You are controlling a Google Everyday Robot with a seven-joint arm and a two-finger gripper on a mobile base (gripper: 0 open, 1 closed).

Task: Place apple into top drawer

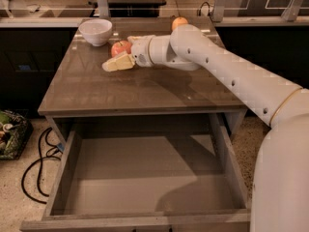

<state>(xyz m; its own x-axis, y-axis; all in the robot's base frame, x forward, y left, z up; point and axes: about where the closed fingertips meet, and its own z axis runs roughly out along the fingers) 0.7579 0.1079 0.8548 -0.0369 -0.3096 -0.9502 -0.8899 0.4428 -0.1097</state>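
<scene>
The red-pink apple sits on the back of the grey table, to the right of a white bowl. My gripper reaches in from the right at table height and is open around the apple. One pale finger lies in front of the apple, the other behind it. The top drawer is pulled out wide below the table's front edge, and its flat grey bottom is bare.
A white bowl stands at the table's back left. A small orange fruit sits at the back edge behind my arm. Black cables and a bag lie on the floor to the left.
</scene>
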